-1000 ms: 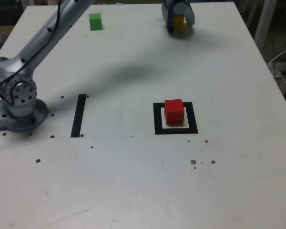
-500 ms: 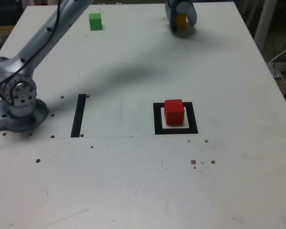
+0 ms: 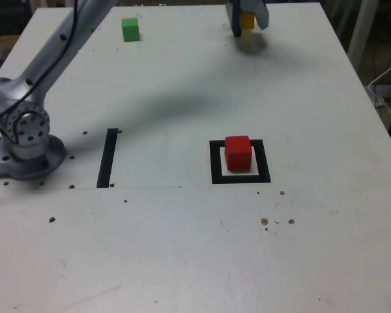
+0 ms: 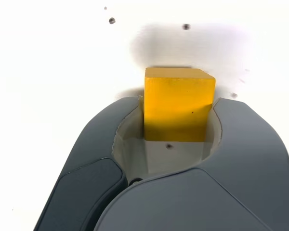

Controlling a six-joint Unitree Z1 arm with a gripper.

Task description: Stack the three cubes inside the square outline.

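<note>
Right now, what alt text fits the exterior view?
The arm's gripper holds a yellow cube near the table's far edge. A red cube sits inside the black square outline; a green cube sits far left.

A white table is seen, marked by a straight black strip and dotted with small dark specks.

Yellow cube, red cube, green cube, black-bordered square outline w/ white centre.
</note>
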